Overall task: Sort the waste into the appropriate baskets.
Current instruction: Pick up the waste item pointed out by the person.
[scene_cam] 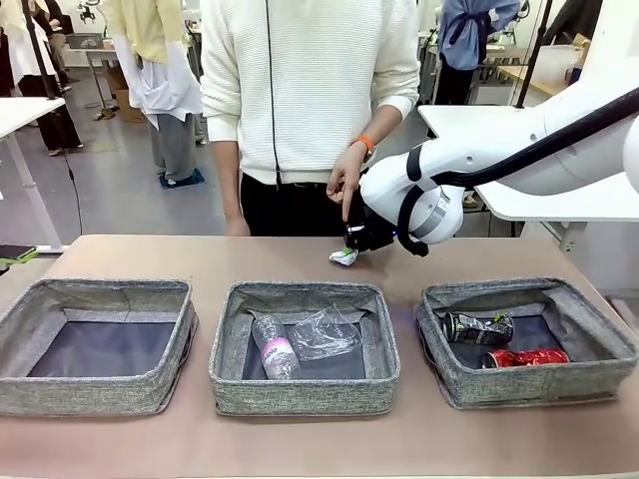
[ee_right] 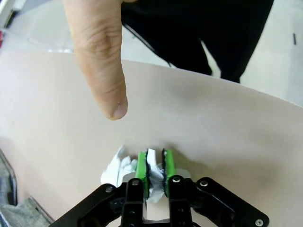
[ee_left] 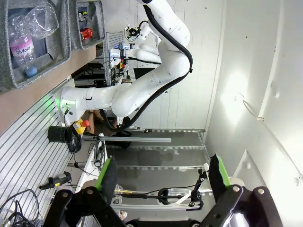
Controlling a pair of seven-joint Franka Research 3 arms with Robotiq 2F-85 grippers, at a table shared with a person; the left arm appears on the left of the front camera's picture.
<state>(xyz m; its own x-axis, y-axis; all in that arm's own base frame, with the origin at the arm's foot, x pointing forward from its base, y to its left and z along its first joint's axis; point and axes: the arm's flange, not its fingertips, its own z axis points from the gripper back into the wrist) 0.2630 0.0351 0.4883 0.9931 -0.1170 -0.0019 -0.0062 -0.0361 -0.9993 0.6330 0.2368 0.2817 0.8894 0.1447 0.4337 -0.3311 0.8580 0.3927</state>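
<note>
My right gripper (ee_right: 154, 163) (scene_cam: 351, 249) is shut on the crumpled white paper wad (ee_right: 124, 168) (scene_cam: 342, 256), low over the table behind the middle basket (scene_cam: 305, 389). A person's hand (scene_cam: 346, 178) points down right beside it, the fingertip (ee_right: 113, 101) just above the wad. The middle basket holds a clear plastic bottle with a pink label (scene_cam: 273, 348) and some crumpled clear plastic. In the right basket (scene_cam: 526, 384) lie a crushed dark can (scene_cam: 477, 327) and a red soda can (scene_cam: 526, 357). The left basket (scene_cam: 95, 389) has nothing in it. My left gripper (ee_left: 162, 176) is open, pointing away from the table.
The person stands at the far edge of the table (scene_cam: 130, 254). The three baskets sit in a row along the near half. A white table (scene_cam: 519, 200) stands behind at the right.
</note>
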